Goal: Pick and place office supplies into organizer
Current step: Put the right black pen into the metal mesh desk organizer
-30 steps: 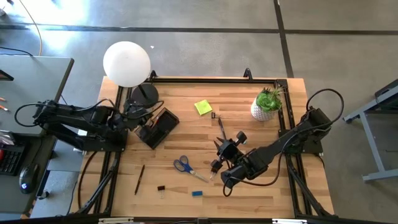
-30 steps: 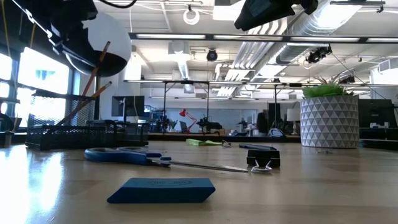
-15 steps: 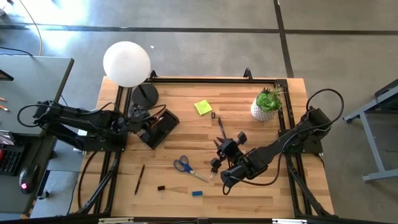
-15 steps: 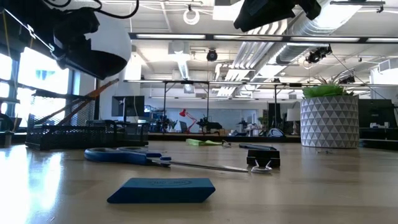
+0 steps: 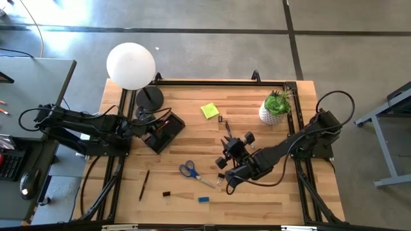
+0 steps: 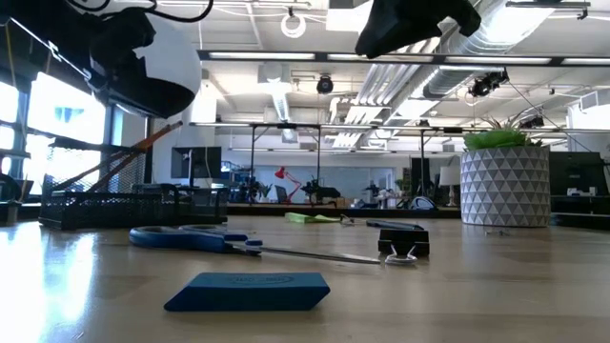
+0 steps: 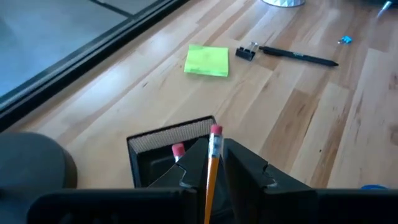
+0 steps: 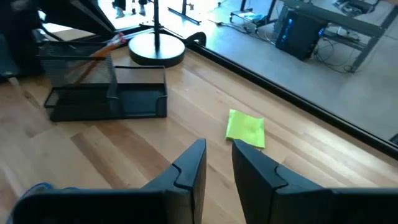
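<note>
The black organizer (image 5: 168, 131) sits left of the table's middle, beside the lamp base. My left gripper (image 5: 149, 120) hovers at its left end, part open just above an orange pencil (image 7: 212, 158). A second pencil's pink eraser (image 7: 178, 150) shows inside the organizer (image 7: 168, 134). My right gripper (image 5: 222, 172) hangs open above bare wood right of the blue-handled scissors (image 5: 191, 171); its fingers (image 8: 219, 146) hold nothing. On the table lie a yellow sticky pad (image 5: 209, 110), a dark pen (image 5: 228, 131), another pen (image 5: 144, 185), a binder clip (image 5: 166, 194) and a blue eraser (image 5: 203, 199). My left gripper's two fingers are parted and hold nothing; the orange pencil leans in the organizer below them. The pink eraser end (image 7: 216, 131) shows past the fingertips, in the organizer. The pencil's other end is hidden behind the gripper.
A white globe lamp (image 5: 131, 64) stands on a round black base (image 5: 149, 97) at the far left. A potted plant (image 5: 276, 108) stands far right. A second binder clip (image 5: 219, 119) lies by the far pen. Bare wood spreads over the near right of the table.
My left gripper has moved right toward the organizer and come down, letting go of its pencil, which has tipped from steep to a shallow slant in the organizer. My right gripper has shifted a little toward the table's far-left, staying above the wood beside the scissors.
</note>
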Action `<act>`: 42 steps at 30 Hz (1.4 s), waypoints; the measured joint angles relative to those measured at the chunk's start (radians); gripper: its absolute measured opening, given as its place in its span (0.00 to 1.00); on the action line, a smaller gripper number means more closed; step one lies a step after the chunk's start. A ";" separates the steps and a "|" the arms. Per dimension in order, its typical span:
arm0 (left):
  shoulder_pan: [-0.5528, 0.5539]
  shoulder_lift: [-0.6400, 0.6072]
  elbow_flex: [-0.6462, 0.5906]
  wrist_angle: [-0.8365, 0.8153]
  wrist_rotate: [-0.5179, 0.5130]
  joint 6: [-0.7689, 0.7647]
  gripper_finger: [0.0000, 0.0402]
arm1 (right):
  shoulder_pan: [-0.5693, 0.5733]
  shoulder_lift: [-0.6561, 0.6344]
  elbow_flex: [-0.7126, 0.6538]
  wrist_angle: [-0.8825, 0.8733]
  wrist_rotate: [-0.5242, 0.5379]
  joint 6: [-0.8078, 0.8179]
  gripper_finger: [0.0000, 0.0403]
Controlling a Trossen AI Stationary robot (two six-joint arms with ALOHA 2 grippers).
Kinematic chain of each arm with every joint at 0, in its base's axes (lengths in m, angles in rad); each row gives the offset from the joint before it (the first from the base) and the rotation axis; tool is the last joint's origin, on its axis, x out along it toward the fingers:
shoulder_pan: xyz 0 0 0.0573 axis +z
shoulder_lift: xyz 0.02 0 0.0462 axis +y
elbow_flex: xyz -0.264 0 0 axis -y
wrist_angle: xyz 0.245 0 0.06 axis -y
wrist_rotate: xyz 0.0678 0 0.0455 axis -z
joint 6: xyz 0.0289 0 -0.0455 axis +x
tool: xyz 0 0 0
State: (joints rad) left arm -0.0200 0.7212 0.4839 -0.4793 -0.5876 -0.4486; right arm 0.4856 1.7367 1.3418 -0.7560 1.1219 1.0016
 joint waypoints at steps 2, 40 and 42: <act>0.000 0.000 0.000 0.005 -0.003 0.013 0.10 | -0.011 0.000 0.000 -0.007 -0.021 0.000 0.18; 0.000 0.034 0.121 0.357 0.472 0.284 0.41 | 0.065 0.115 0.002 0.074 -0.206 0.102 0.18; -0.001 0.064 0.099 0.433 0.549 0.285 0.40 | 0.061 0.136 0.002 0.140 -0.246 0.050 0.18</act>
State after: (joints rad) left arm -0.0211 0.7849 0.5829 -0.0462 -0.0383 -0.1635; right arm 0.5463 1.8728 1.3434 -0.6155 0.8759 1.0516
